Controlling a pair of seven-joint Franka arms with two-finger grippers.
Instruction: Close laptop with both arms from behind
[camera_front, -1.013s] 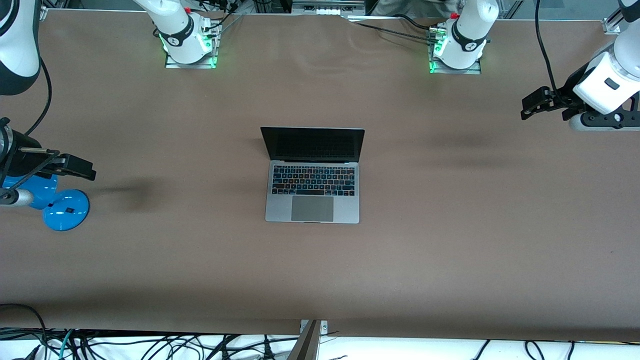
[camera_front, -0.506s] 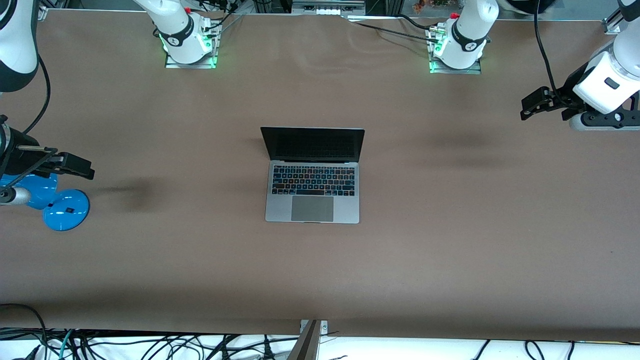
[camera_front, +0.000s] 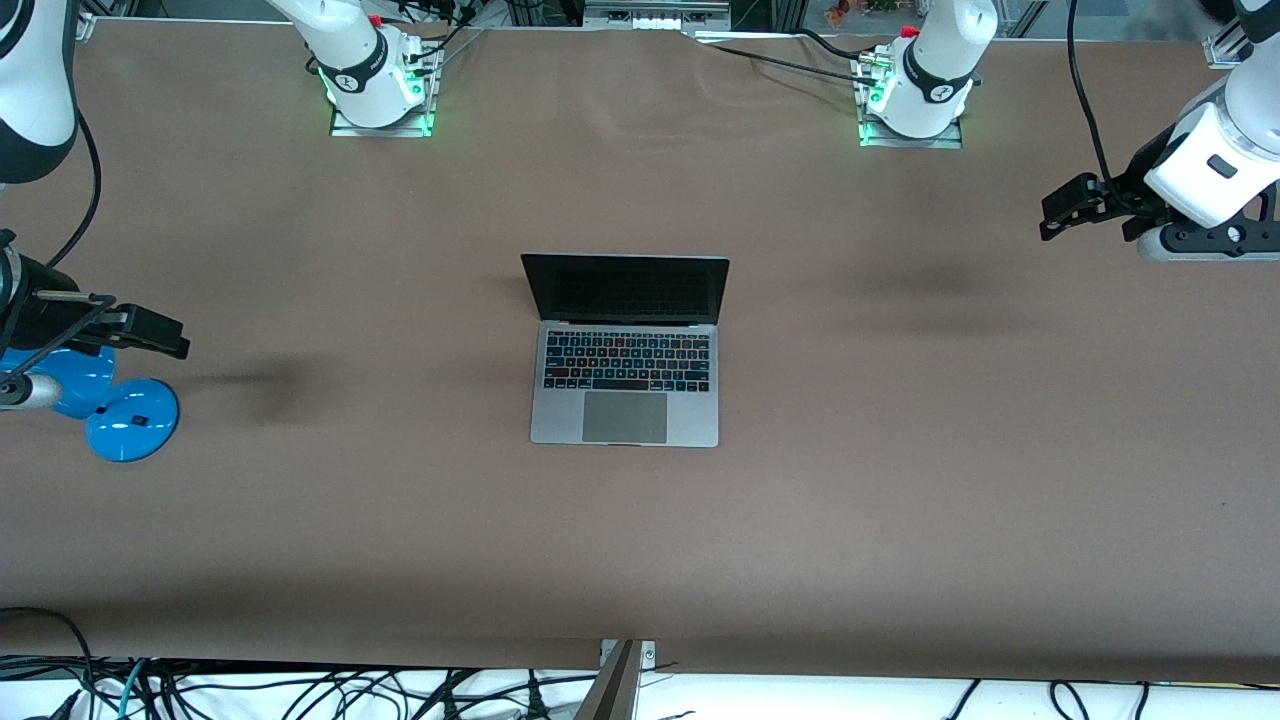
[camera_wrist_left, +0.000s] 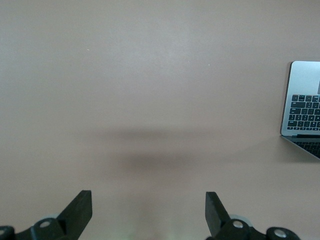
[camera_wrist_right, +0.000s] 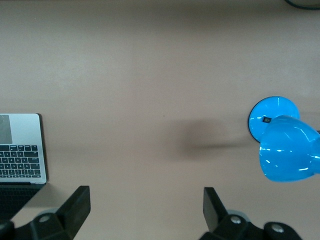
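The space-grey laptop (camera_front: 625, 350) stands open in the middle of the table, its black screen facing the front camera. It also shows at the edge of the left wrist view (camera_wrist_left: 302, 117) and of the right wrist view (camera_wrist_right: 20, 150). My left gripper (camera_front: 1062, 207) hangs open and empty over bare table toward the left arm's end, well apart from the laptop; its fingers (camera_wrist_left: 80, 210) are spread wide. My right gripper (camera_front: 165, 335) hangs open and empty over the table toward the right arm's end, beside the blue lamp; its fingers (camera_wrist_right: 77, 207) are spread wide.
A blue desk lamp (camera_front: 120, 415) stands under my right arm near that end of the table, and shows in the right wrist view (camera_wrist_right: 287, 145). The arms' bases (camera_front: 375, 85) sit along the table's edge by the robots. Cables hang past the table's front edge (camera_front: 300, 690).
Both grippers have shifted only very slightly. The laptop has not moved and its lid stands at the same angle.
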